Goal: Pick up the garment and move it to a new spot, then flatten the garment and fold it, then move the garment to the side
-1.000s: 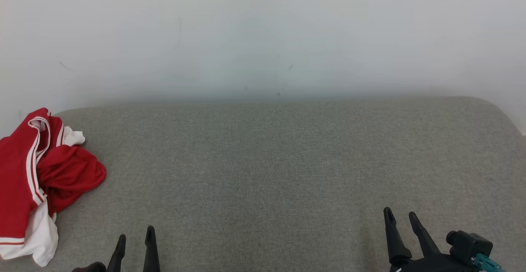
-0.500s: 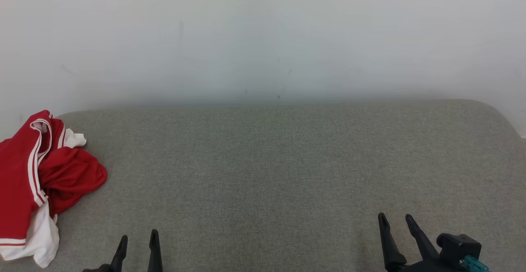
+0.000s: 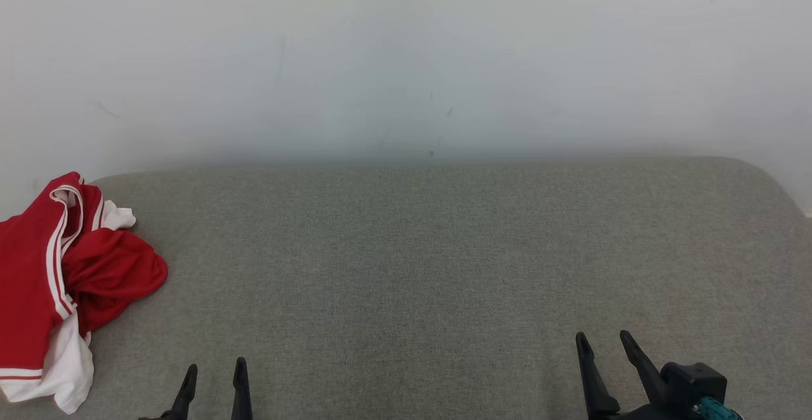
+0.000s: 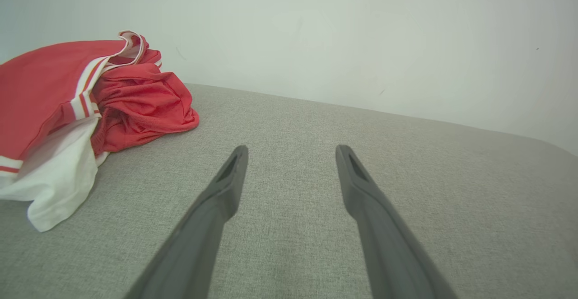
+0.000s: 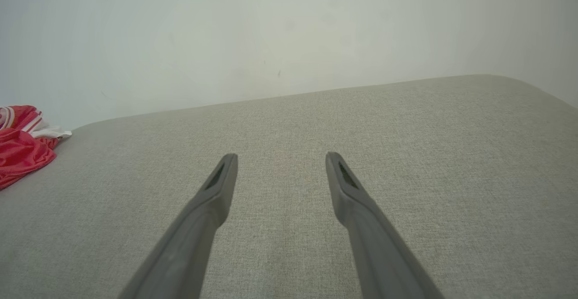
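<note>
Crumpled red-and-white garment (image 3: 57,280) lies untouched.
It sits well left of the left gripper (image 3: 216,365); the right gripper (image 3: 602,335) is farther off, both with fingers apart over the counter (image 3: 412,268).

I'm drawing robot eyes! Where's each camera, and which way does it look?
Head view: on the head, facing down at the grey cushion; left gripper, right gripper at bottom.
Left wrist view: on that wrist, along the open left gripper; red garment at left.
Right wrist view: on that wrist, along the open right gripper.
All share the garment.
</note>
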Robot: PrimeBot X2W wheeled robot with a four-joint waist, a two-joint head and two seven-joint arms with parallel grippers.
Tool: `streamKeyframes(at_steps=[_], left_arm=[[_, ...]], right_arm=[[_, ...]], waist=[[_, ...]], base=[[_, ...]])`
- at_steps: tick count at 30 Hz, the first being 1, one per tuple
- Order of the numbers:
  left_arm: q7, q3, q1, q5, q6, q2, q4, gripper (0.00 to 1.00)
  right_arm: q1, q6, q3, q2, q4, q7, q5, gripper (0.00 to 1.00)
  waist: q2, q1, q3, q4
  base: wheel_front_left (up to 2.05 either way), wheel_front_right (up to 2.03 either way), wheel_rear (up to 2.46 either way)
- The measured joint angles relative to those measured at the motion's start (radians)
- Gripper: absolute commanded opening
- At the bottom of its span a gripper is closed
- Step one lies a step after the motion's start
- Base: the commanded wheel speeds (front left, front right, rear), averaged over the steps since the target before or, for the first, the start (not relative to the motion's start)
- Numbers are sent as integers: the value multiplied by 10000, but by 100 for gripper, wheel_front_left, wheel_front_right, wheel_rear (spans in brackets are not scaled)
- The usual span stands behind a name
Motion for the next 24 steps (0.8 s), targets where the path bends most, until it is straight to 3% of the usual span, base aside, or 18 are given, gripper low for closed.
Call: streamKeyframes(at_steps=[14,24], left_arm=[[-263,-113,15,790,92,8,69,100],[-290,-117,20,834,109,10,77,100]], right_arm=[[1,0,132,-2,104,-240,-1003,100],[1,0,127,-4,153,-261,-1043,100]], waist=[[0,-1,-120,24],[0,0,-122,36]], base=[[0,0,0],[0,0,0]])
